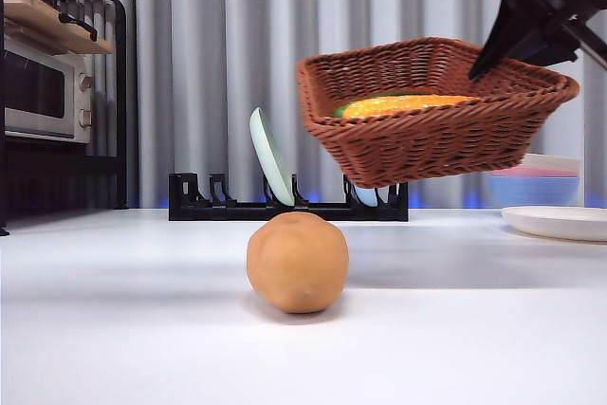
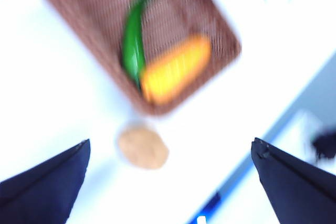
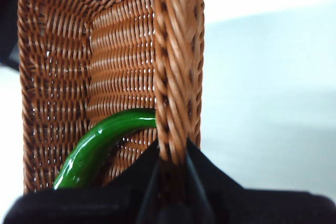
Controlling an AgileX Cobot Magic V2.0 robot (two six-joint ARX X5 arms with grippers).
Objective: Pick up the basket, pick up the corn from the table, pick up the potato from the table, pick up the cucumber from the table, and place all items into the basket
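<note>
My right gripper (image 1: 486,59) is shut on the rim of the reddish-brown wicker basket (image 1: 436,144) and holds it tilted in the air, right of centre. The right wrist view shows the jaws (image 3: 173,157) pinching the braided rim (image 3: 176,51). The orange-yellow corn (image 1: 408,104) and the green cucumber (image 3: 100,145) lie inside the basket. The tan potato (image 1: 297,262) sits on the table in front, below the basket's left end. My left gripper (image 2: 170,145) is open and empty, high above the potato (image 2: 143,148), the basket (image 2: 79,9), the corn (image 2: 176,69) and the cucumber (image 2: 134,40).
A black dish rack (image 1: 204,204) with a pale green plate (image 1: 270,158) stands behind the potato. A microwave (image 1: 38,92) on a shelf is at the far left. A white plate (image 1: 560,222) and a bowl (image 1: 541,179) sit at the right.
</note>
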